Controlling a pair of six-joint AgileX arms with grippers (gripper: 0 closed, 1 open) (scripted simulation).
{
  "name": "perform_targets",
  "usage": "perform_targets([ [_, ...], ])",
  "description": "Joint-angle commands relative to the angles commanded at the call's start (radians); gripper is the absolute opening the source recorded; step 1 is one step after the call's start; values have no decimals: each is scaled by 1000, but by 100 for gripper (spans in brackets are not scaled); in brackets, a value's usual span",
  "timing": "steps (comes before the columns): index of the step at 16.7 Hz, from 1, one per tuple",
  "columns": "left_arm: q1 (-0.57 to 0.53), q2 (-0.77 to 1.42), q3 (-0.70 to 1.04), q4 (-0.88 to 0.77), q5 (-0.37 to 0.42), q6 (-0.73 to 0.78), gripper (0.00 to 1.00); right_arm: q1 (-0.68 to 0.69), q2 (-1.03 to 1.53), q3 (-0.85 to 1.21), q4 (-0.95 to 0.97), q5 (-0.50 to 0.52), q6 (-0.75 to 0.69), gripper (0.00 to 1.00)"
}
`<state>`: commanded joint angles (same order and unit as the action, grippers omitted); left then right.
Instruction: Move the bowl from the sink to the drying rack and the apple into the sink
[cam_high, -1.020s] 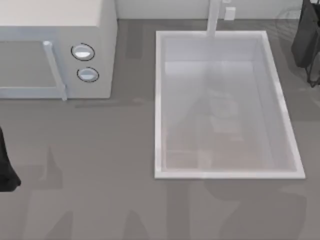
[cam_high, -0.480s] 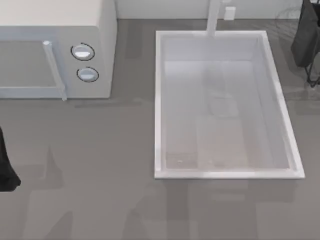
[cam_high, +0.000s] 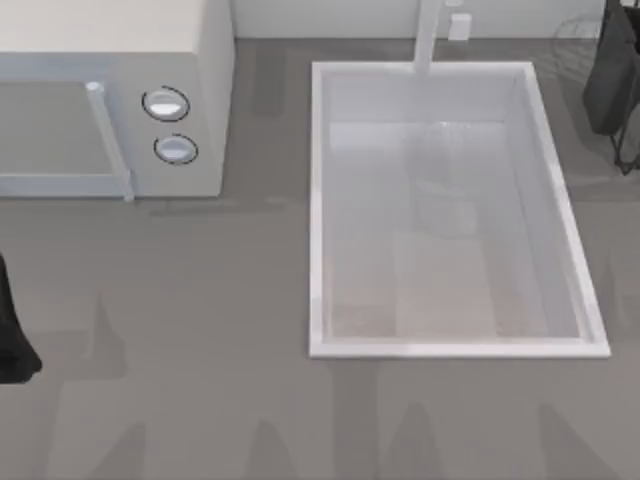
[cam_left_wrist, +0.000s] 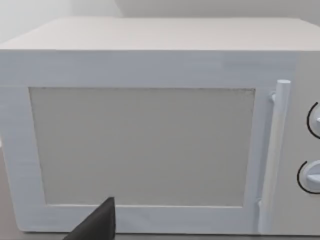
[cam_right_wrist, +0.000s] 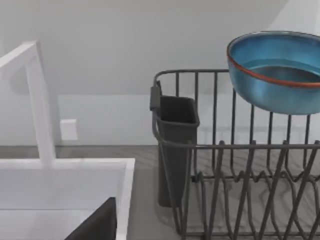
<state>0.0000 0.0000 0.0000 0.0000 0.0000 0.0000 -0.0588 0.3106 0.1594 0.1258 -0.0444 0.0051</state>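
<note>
Blue bowl (cam_right_wrist: 277, 70): out of the sink and high over the drying rack (cam_right_wrist: 235, 146) in the right wrist view. Whether it touches the wires or hangs clear of them I cannot tell.
White sink (cam_high: 318, 200): basin bare, lying from the centre toward 3 o'clock in the top view.
Step in hand: the bowl's transfer to the rack looks to be at its very end, judging by the bowl above the rack and the vacant basin.
Right pincer (cam_right_wrist: 95, 222): one dark tip at the frame's edge, with the bowl well apart from it. Whether it is spread or closed, or grips anything, I cannot tell.
Right arm (cam_high: 612, 75): out of the top view.
Left arm (cam_high: 10, 335): parked at 8 o'clock on the worktop's edge. Its pincer (cam_left_wrist: 97, 222) faces the microwave (cam_left_wrist: 145, 145), and its opening cannot be told either.
Next move: I judge the bowl must settle between the rack's wires, beside the dark cutlery cup (cam_right_wrist: 175, 145). After that the apple has to be found, gripped and lowered into the basin, clear of the faucet post (cam_right_wrist: 41, 100).
View against view: the right wrist view gives the bowl, the rack's bars and the cup, while the top view gives the whole basin and where the left arm stands. The left wrist view adds the microwave door and handle.
</note>
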Motion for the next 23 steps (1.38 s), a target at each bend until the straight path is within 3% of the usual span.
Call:
perform_targets([
  [6, 0, 0, 0, 0, 0, 0, 100, 56, -295, -151, -119, 42, -5, 100],
  [23, 0, 0, 0, 0, 0, 0, 100, 59, -311, -159, -126, 44, -5, 100],
])
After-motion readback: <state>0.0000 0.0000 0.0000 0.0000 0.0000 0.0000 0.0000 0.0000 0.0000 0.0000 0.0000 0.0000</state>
